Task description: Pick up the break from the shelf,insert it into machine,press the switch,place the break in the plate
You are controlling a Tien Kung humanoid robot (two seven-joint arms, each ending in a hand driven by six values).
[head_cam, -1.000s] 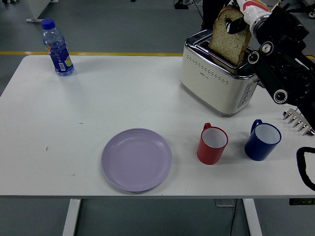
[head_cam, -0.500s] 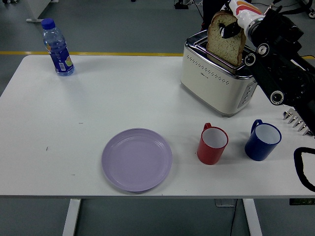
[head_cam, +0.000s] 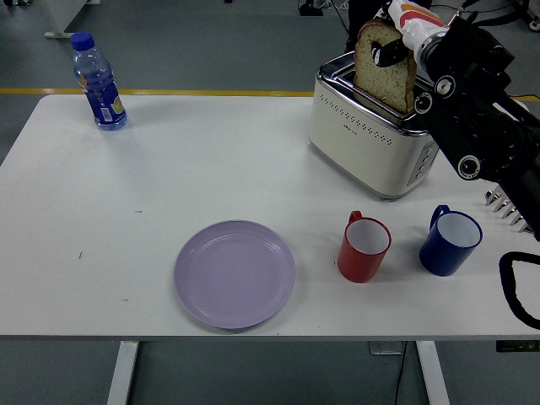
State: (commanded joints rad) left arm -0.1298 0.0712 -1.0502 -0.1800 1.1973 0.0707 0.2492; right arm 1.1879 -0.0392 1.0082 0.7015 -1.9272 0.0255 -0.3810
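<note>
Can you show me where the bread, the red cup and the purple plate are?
Brown bread slice (head_cam: pixel 381 80), head view, on its lower crumb face.
Red ceramic mug (head_cam: pixel 361 261), head view, on its outer wall.
Round lilac plate (head_cam: pixel 190 253), head view, on its left rim.

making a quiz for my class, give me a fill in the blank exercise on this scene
1. The right robot hand holds a slice of ____ over the toaster.
2. The plate is ____ in colour.
3. The cup nearest the plate is ____; the other cup is blue.
4. The bottle stands at the table's far ____ corner.

Missing words: bread; purple; red; left
</note>
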